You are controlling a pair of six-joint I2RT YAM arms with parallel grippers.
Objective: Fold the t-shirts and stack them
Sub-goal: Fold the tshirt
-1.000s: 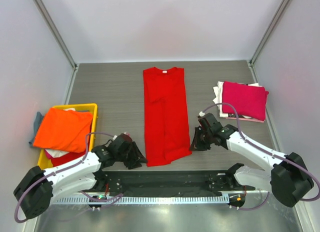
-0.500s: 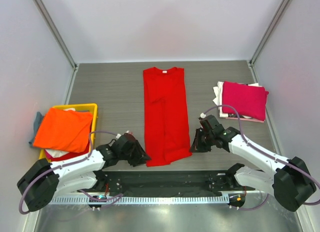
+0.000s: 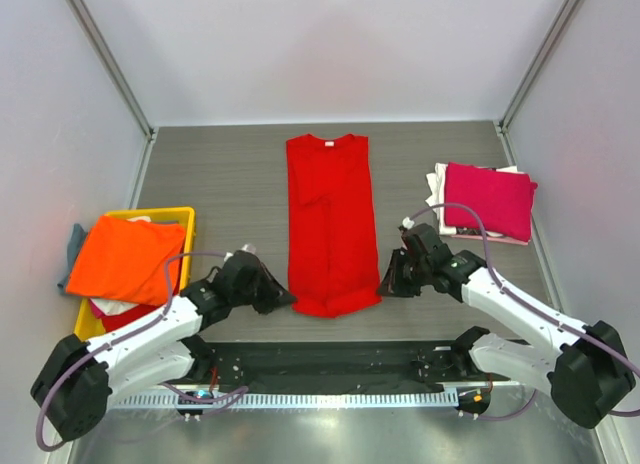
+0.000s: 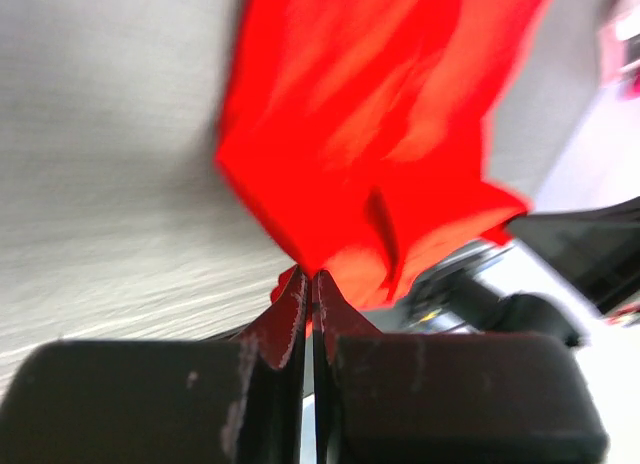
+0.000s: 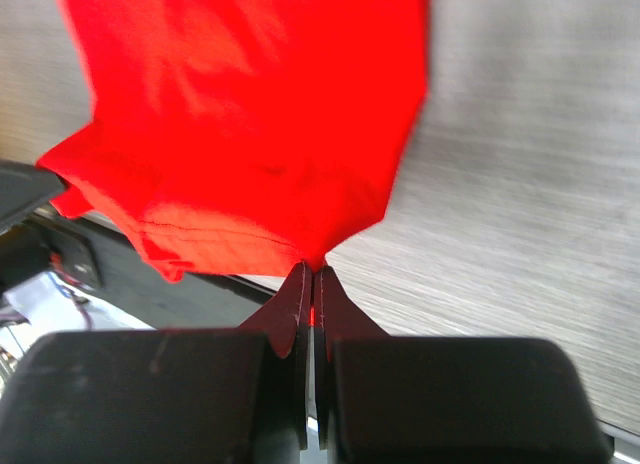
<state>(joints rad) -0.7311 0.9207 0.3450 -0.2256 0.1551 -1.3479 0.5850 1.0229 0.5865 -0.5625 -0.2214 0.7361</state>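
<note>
Two grippers pinch the near hem of a red t-shirt [image 3: 330,219] that lies lengthwise down the centre of the frame on the grey desk [image 3: 220,174], its round neck toward the top. The left gripper [image 3: 288,300] is clenched on the hem's lower-left corner and the right gripper [image 3: 384,287] on the lower-right corner. Both wrist views show the jaws pressed together with red cloth caught at their tips. The near edge looks rounded and rumpled between them. At the right of the frame, a folded magenta t-shirt [image 3: 488,199] tops a small stack, with white cloth [image 3: 434,189] showing beneath it. At the left, an orange t-shirt [image 3: 125,259] is draped over a yellow crate [image 3: 170,214].
</note>
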